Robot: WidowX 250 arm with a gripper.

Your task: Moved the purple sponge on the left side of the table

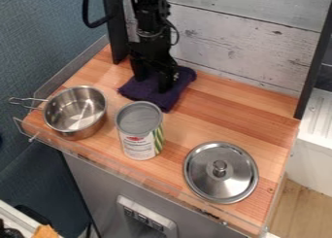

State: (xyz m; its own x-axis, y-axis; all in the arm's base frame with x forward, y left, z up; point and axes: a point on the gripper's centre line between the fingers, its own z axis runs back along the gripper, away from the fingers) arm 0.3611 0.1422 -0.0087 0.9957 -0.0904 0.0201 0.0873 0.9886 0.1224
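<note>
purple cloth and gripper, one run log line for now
gripper: open, low at purple cloth | contact: unclear | pot: view left | can: between pot and lid | lid: view right

The black arm [150, 18] is cut off by the top edge, and its claw [153, 82] hides part of the purple cloth [178, 95]. The small print on the can [140, 132] is too small to make out. The can also hides a patch of the desk [217, 118] behind it. The bottom edge cuts off the panel with switches [167, 226] and an orange-brown thing [45, 232], too little of which shows to name.

white label [139, 150] on can [140, 119], red mark [135, 138] above small print [136, 145], no words readable
</note>
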